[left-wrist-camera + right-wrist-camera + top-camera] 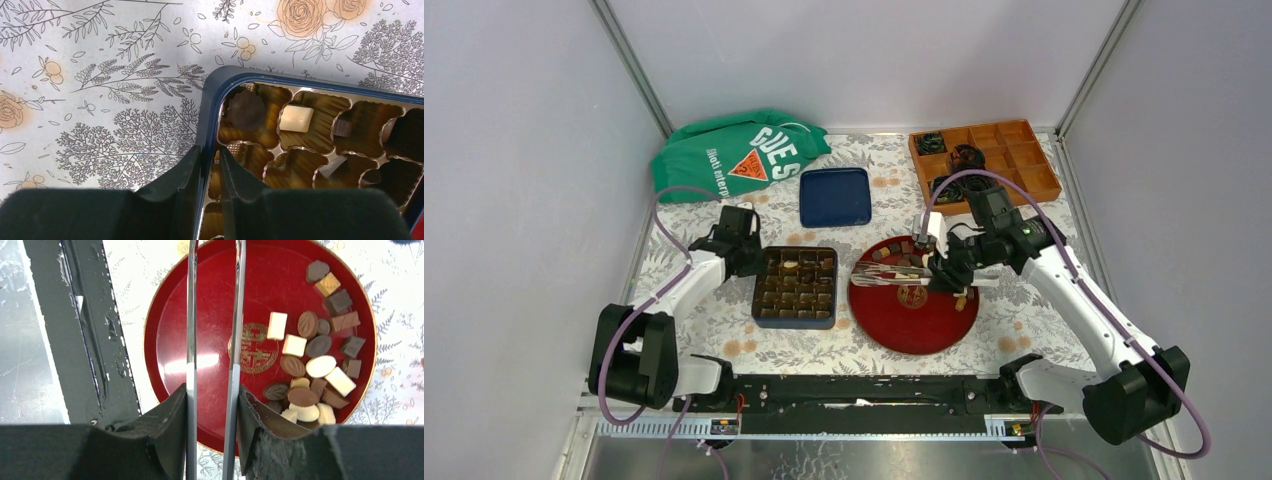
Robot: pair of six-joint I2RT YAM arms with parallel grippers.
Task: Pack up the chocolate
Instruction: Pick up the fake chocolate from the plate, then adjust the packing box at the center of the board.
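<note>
Steady with the left gripper [210,162], jaws narrowed onto the left wall of the box [209,100]. With the right gripper [212,405] clamped on the tongs [191,315], blades apart over the red plate [210,295], aim at one chocolate [310,365] among those bunched toward its far side; squeeze gently.

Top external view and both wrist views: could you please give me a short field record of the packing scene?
left gripper: jaws clamp the chocolate box wall
right gripper: holds metal tongs above the red plate
chocolate: many loose pieces on the plate; some already in box cells
box cells: several empty
</note>
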